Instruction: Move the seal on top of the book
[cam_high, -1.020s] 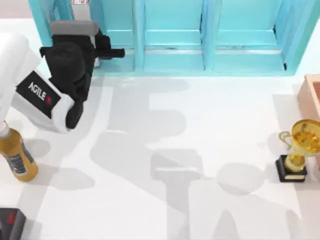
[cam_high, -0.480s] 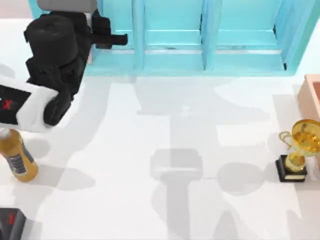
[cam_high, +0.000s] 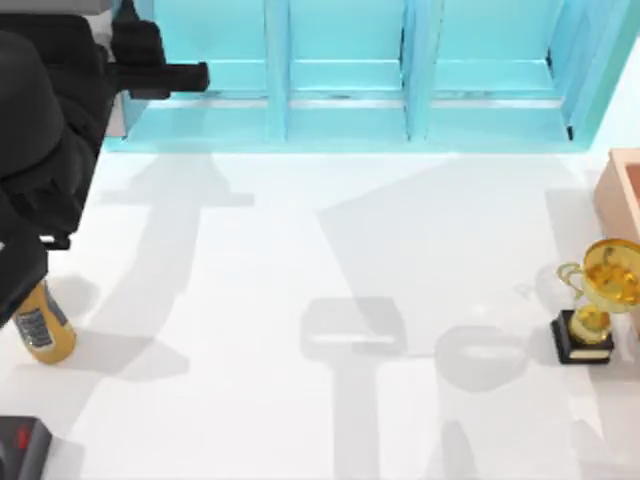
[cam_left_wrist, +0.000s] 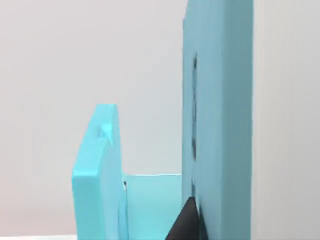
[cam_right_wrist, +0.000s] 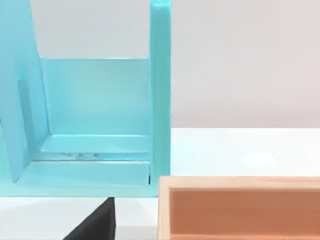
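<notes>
The seal is out of view, and the book is in my left gripper. My left arm is the large black mass at the top view's upper left. Its gripper (cam_high: 185, 72) points right along the front of the turquoise shelf unit (cam_high: 340, 70). In the left wrist view a dark tip of that gripper (cam_left_wrist: 187, 222) lies against the book. In the right wrist view a black corner of the right gripper (cam_right_wrist: 95, 225) shows beside a salmon wooden box (cam_right_wrist: 240, 210), with a shelf compartment (cam_right_wrist: 95, 100) behind.
An amber bottle (cam_high: 40, 325) stands at the left edge under my left arm. A gold trophy (cam_high: 600, 300) on a black base stands at the right, with the salmon box (cam_high: 622, 190) behind it. A black object (cam_high: 20, 448) sits at the bottom left corner.
My left arm has swung toward the top view's left and risen closer to the camera. Its gripper tip has drawn back leftward along the shelf front. Arm shadows on the table have shifted.
</notes>
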